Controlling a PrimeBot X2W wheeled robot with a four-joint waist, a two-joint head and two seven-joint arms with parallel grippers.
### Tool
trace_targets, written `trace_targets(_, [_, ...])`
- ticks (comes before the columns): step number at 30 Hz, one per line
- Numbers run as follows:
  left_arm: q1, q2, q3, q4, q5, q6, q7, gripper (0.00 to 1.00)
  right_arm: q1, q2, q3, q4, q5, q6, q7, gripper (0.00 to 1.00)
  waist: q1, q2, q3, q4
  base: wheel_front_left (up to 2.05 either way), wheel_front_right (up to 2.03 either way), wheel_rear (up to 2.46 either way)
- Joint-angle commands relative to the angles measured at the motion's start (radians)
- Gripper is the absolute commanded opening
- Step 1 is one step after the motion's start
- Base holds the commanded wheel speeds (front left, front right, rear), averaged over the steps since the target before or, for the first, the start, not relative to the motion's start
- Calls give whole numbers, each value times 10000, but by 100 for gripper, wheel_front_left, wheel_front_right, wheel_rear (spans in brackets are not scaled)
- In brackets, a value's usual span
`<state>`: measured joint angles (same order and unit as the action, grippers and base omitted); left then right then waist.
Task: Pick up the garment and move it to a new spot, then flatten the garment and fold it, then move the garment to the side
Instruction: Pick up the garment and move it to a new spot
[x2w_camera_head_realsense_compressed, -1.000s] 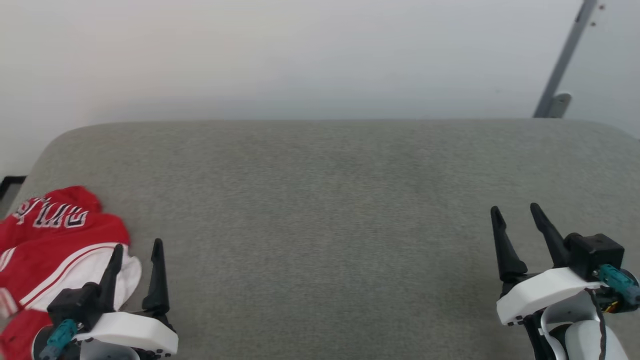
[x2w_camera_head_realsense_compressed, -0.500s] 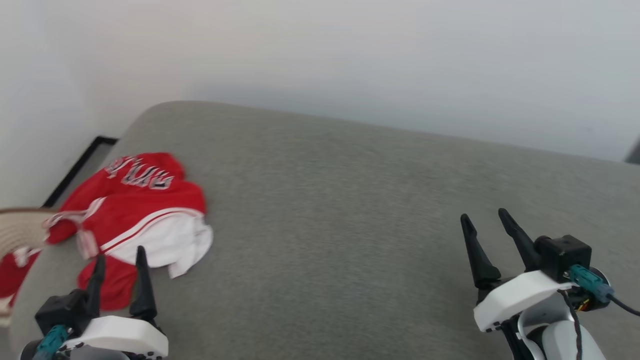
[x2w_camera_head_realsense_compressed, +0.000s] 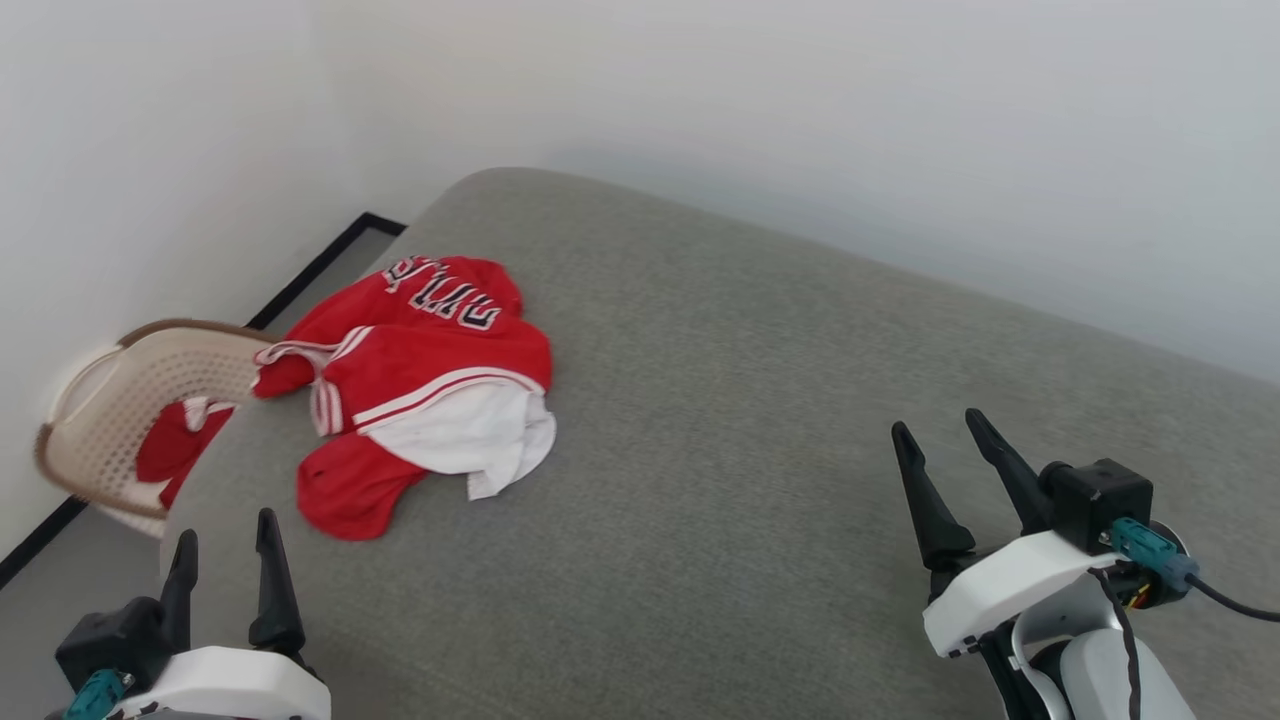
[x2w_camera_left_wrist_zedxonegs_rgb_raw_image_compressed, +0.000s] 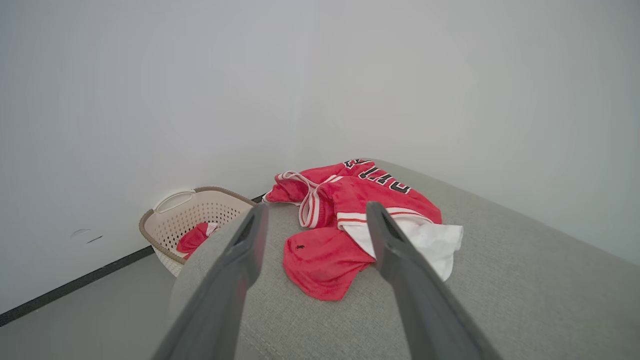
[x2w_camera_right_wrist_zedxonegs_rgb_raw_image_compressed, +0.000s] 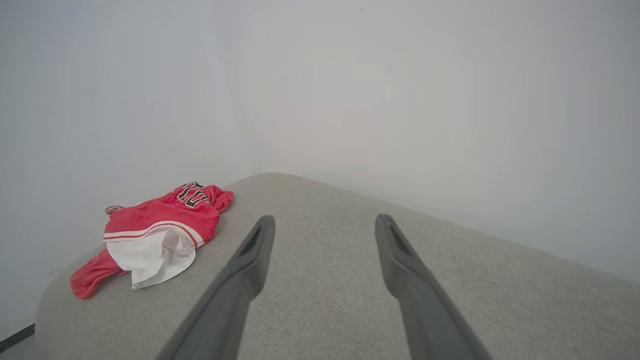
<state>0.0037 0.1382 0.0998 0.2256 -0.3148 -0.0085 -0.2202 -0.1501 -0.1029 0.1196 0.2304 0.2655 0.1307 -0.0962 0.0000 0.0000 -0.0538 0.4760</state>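
Jaws are gaping wide, empty, on left gripper (x2w_camera_head_realsense_compressed: 225, 530) and right gripper (x2w_camera_head_realsense_compressed: 938, 425); the garment (x2w_camera_head_realsense_compressed: 430, 380) is lying crumpled at the left of the cushion (x2w_camera_head_realsense_compressed: 750, 450), perhaps touching the basket (x2w_camera_head_realsense_compressed: 110, 410); pickup is pending, needing a leftward reach.

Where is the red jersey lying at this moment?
In the head view the red jersey lies crumpled near the left end of the grey cushion, next to the laundry basket and ahead of the open left hand.

Left gripper (x2w_camera_head_realsense_compressed: 226, 524) and right gripper (x2w_camera_head_realsense_compressed: 936, 420) low, fingers upward, wide apart.
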Motion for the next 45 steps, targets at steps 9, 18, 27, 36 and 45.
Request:
trace_targets(9, [-553, 42, 0, 169, -150, 125, -115, 100, -137, -93, -106, 45, 79, 1, 51, 100, 0, 0, 238, 139, 0, 0, 0])
trace_targets(18, [-2566, 617, 84, 1600, -377, -318, -150, 100, -508, -344, -237, -384, -91, 1, 352, 100, 0, 0, 1004, -755, 0, 0, 0])
trace_targets(27, [-5179, 1326, 109, 4501, -669, -770, -261, 100, -1215, -748, -317, -1095, -269, 1, 788, 100, 0, 0, 2359, -1917, 0, 0, 0])
trace_targets(36, [-7395, 2054, 12, 7553, -799, -905, 163, 100, -1943, -946, -309, -1746, -375, 1, 1121, 100, 0, 0, 3936, -3030, 0, 0, 0])
trace_targets(45, [-8994, 2162, -48, 10098, -1006, -404, 2456, 100, -2301, -1060, -413, -2266, -392, 1, 1290, 100, 0, 0, 5056, -3439, 0, 0, 0])
